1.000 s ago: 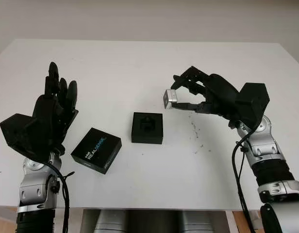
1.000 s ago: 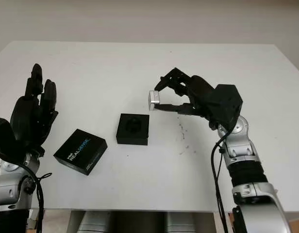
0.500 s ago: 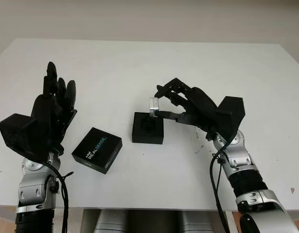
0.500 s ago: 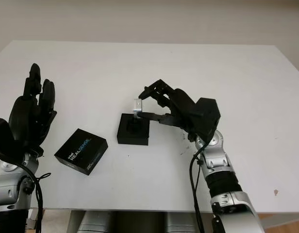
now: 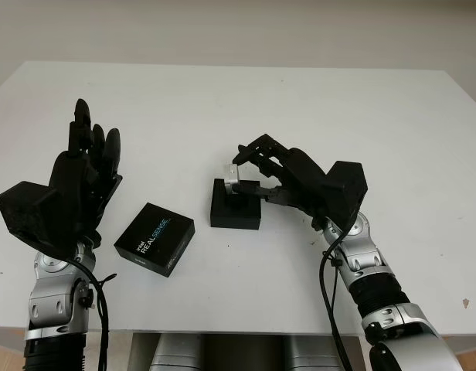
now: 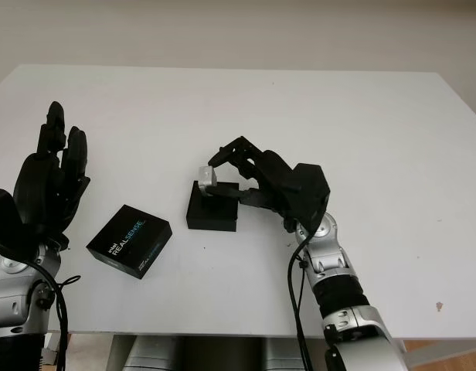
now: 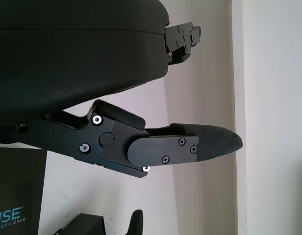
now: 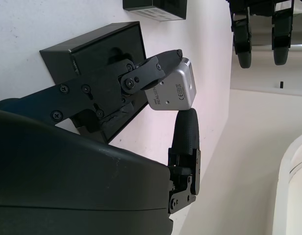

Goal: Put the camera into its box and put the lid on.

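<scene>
Left eye view: the small silver camera is pinched between the fingers of the right hand and is held just above the open black box, which sits mid-table. The lid, marked REALSENSE, is seen lying just left of the box, apart from it. The left hand is raised over the table's left side, open and holding nothing.

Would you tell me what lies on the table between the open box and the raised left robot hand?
In the left eye view, the lid printed REALSENSE lies between the box and the open left robot hand, apart from both.
</scene>
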